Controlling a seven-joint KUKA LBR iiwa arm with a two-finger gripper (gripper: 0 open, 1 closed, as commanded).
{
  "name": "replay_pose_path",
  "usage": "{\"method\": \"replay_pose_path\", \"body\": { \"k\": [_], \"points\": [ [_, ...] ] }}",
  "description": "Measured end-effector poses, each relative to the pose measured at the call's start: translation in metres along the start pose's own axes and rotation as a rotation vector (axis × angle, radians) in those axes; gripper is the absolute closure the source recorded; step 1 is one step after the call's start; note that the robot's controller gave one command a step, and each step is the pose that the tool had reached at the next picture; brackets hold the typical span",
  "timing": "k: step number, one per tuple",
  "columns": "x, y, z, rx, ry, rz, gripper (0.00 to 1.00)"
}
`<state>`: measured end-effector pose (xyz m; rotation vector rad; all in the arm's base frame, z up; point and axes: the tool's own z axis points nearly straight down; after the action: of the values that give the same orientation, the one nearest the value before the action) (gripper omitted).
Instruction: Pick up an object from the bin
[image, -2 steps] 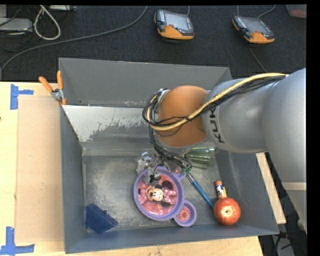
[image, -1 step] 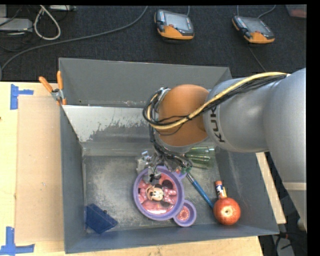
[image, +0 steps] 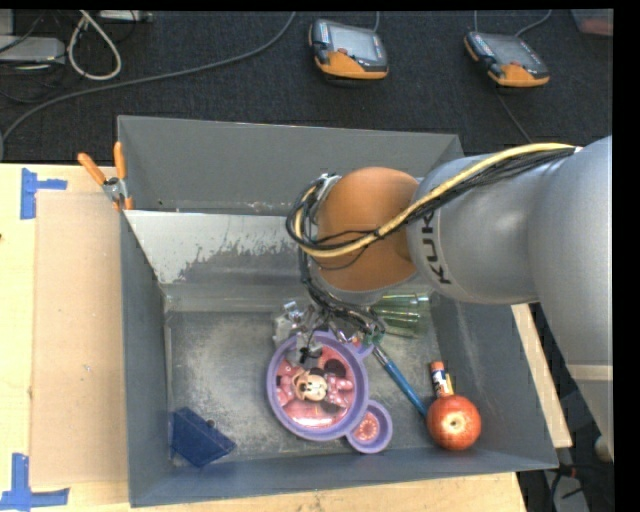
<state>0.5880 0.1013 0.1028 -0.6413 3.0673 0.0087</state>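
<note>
Nearest, by the grey metal bin's (image: 210, 360) front wall, a blue wedge-shaped block (image: 198, 437) and a red apple (image: 454, 421) are seen. Mid-floor a purple Minnie Mouse plate (image: 315, 388) is laid, its far rim overhung by the jaws; whether these are open or closed cannot be told. Beyond, a green object (image: 402, 312) is shadowed by the orange wrist cover (image: 365, 230).

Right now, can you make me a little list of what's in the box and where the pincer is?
bin: grey metal
pincer: low over the far edge of the purple plate
purple plate: middle of the bin, cartoon mouse picture on it
small purple cup: touching the plate's near right edge
red apple: near right corner
blue pen: between plate and apple, slanted
blue block: near left corner, alone
green sticks: under the arm, partly hidden
</note>
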Motion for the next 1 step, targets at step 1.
{"method": "replay_pose_path", "body": {
  "k": [1],
  "points": [
    [0.0017, 0.0015, -0.0408, -0.002, 0.008, 0.003, 1.0]
  ]
}}
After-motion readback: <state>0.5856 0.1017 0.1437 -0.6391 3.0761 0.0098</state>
